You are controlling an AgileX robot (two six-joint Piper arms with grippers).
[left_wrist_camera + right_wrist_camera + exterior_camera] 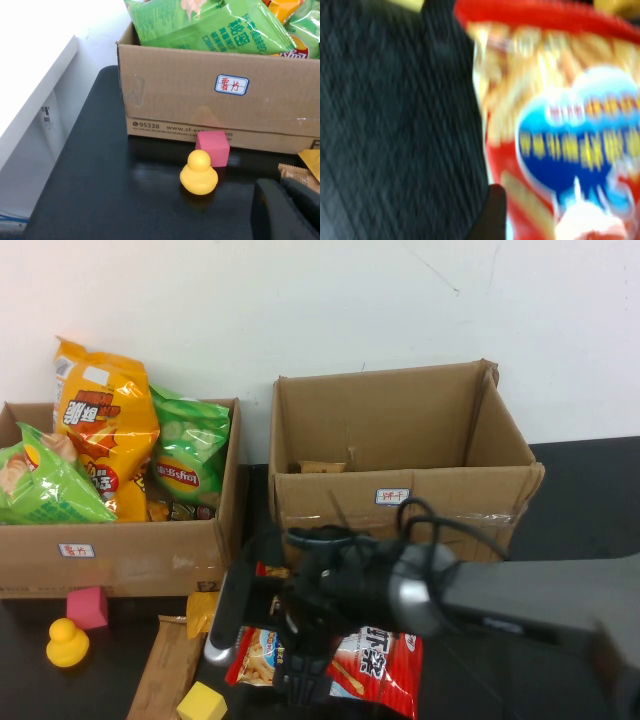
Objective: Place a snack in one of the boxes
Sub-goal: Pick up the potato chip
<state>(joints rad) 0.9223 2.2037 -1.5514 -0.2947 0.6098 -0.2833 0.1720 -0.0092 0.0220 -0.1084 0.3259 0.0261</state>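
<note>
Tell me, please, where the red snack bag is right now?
In the high view the red snack bag lies flat on the black table, near its front edge, in front of the right-hand cardboard box, with the right hand over its left end.

Two boxes stand side by side at 12 o'clock: the left box holds chip bags, the right box is nearly bare. The snack bag lies at 6 o'clock under the right hand; the duck (beside a cube) is at 8 o'clock.

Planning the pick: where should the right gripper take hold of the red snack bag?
Grip the red snack bag at its near-left edge, from above: it lies flat on the black table, and the right gripper hovers there. The left gripper is parked up off the table, well back from the yellow duck.
</note>
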